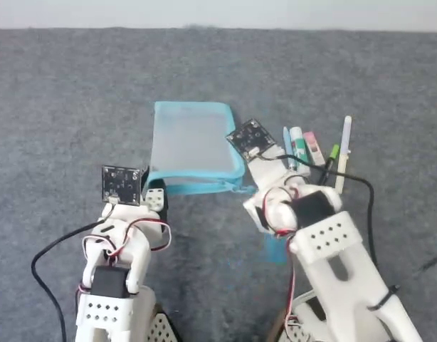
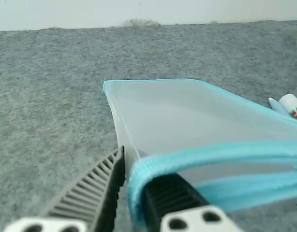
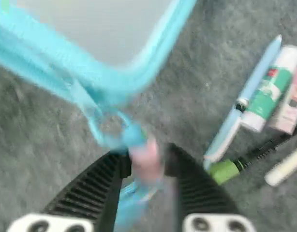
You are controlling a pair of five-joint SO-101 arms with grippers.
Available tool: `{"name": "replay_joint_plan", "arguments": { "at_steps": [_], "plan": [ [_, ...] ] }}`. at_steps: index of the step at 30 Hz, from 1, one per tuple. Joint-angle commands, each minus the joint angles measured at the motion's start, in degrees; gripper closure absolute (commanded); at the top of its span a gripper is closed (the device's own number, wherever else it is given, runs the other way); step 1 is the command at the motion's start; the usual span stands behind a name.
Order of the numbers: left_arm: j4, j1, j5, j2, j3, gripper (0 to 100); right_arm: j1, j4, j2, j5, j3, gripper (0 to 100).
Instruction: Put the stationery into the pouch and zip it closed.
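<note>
The translucent pouch (image 1: 190, 142) with light-blue trim lies mid-table, its mouth toward the arms. My left gripper (image 2: 136, 193) is shut on the blue zip edge (image 2: 211, 154) at the near left corner (image 1: 156, 187), lifting that lip. My right gripper (image 3: 146, 174) sits at the near right corner (image 1: 255, 191), opening around the pink-and-blue zipper pull (image 3: 143, 157). To the right of the pouch lie a blue pen (image 3: 245, 99), a green-and-white glue stick (image 3: 272, 87), a pink eraser (image 3: 293, 101), a green-tipped pen (image 3: 235, 166) and a pale pen (image 1: 343, 153).
Grey carpet-like cloth (image 1: 69, 100) covers the table, with open room left of and beyond the pouch. A black cable (image 1: 361, 189) loops from the right arm over the pens. A blue strip (image 1: 275, 249) shows under the right arm.
</note>
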Motion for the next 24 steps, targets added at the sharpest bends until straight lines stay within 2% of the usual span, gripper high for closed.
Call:
{"name": "replay_joint_plan", "arguments": {
  "at_steps": [1, 6, 11, 15, 24],
  "plan": [
    [-2.02, 0.44, -0.88, -0.70, -0.92, 99, 0.66, 5.58, -5.58, 4.22, -5.01, 62.6],
    [-1.85, 0.53, -1.23, -0.70, -0.92, 99, 1.45, 10.95, -11.30, 8.00, -5.80, 63.5],
    [-2.02, 0.53, -1.32, -0.97, -0.13, 99, 13.49, 14.99, -11.30, 9.85, -11.69, 70.8],
    [-1.85, 0.18, -1.41, -1.05, -0.22, 99, 20.35, 14.81, -1.19, 10.02, -14.15, 71.4],
    [-1.76, 0.09, -1.41, -1.05, -0.13, 99, 31.08, 0.13, 24.04, 7.12, -16.53, 71.4]
  ]
}}
